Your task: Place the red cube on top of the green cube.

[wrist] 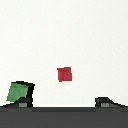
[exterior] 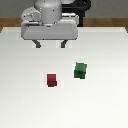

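table [exterior: 20, 100]: plain white, brown floor strip past its far edge
gripper [exterior: 50, 45]: jaws apart, empty, raised near far edge
red cube [exterior: 51, 80]: mid-table
green cube [exterior: 80, 70]: near red, apart, toward exterior view's right

Both cubes sit apart on the table [exterior: 20, 100]. The red cube [exterior: 51, 80] lies centre-left in the exterior view, the green cube [exterior: 80, 70] right of it and slightly higher. The gripper [exterior: 50, 44] hangs in the upper part of the frame, above both.

Panda arm [exterior: 47, 12]: light-grey rounded wrist housing atop a wide pale-grey hand block w/ darker shading underneath. Gripper [exterior: 50, 44] has two short dark-grey fingers [exterior: 64, 44]. Black link section behind. Wrist view: fingertips show as dark blurry stubs.
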